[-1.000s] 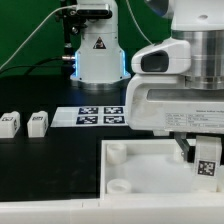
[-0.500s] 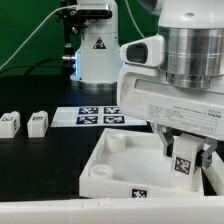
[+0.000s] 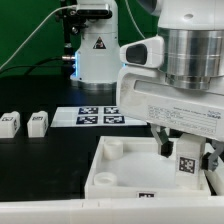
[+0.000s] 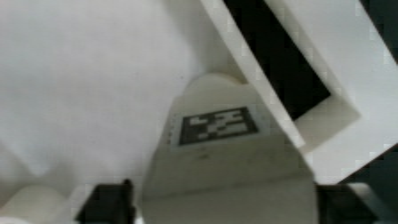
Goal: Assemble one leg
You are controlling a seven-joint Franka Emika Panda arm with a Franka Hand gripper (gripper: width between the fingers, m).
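Observation:
My gripper [image 3: 185,150] is part open around a leg [image 3: 186,166], a small white block with a black-and-white tag facing the camera. The leg stands upright, down on the right part of the large white panel [image 3: 125,168]. In the wrist view the leg [image 4: 217,125] fills the middle between my dark fingers [image 4: 111,202], with the panel's white surface [image 4: 89,80] behind it. Two more legs [image 3: 10,123] [image 3: 38,122] lie on the black table at the exterior view's left. A round socket [image 3: 111,149] shows at the panel's far left corner.
The marker board [image 3: 100,116] lies flat behind the panel. The robot's white base [image 3: 95,50] stands at the back, with cables beside it. The panel's front edge carries a small tag [image 3: 148,195].
My gripper with the leg moved from the far right toward the exterior view's left over the panel. The panel shifted and tipped, then settled slightly left of where it began.

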